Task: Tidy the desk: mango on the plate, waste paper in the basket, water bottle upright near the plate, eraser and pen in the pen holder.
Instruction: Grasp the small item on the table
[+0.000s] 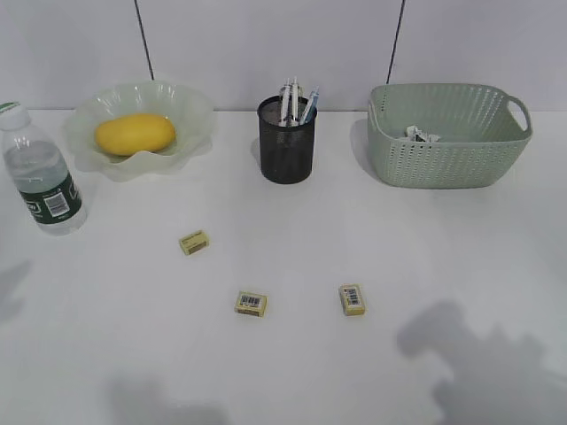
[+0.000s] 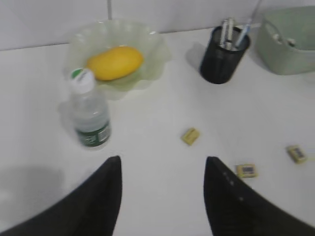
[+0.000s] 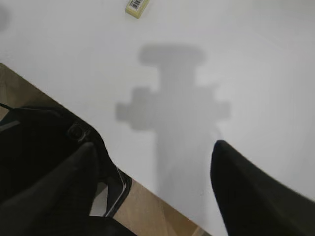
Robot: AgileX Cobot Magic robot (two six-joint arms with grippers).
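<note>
The mango (image 1: 135,134) lies on the plate (image 1: 190,108) at the back left; it also shows in the left wrist view (image 2: 114,62). The water bottle (image 1: 41,173) stands upright left of the plate. The pen holder (image 1: 287,142) holds several pens. The waste paper (image 1: 422,135) lies in the basket (image 1: 452,133). Three yellow erasers lie on the desk (image 1: 354,230): one (image 1: 194,242), one (image 1: 252,303) and one (image 1: 353,299). My left gripper (image 2: 162,167) is open and empty above the desk, near the bottle (image 2: 88,113). My right gripper (image 3: 155,152) is open and empty over the desk's front edge.
A white wall rises behind the desk. In the right wrist view the desk's edge (image 3: 147,184) runs diagonally, with wooden floor and dark robot base parts (image 3: 39,142) beyond it. An eraser (image 3: 138,7) lies at the top of that view.
</note>
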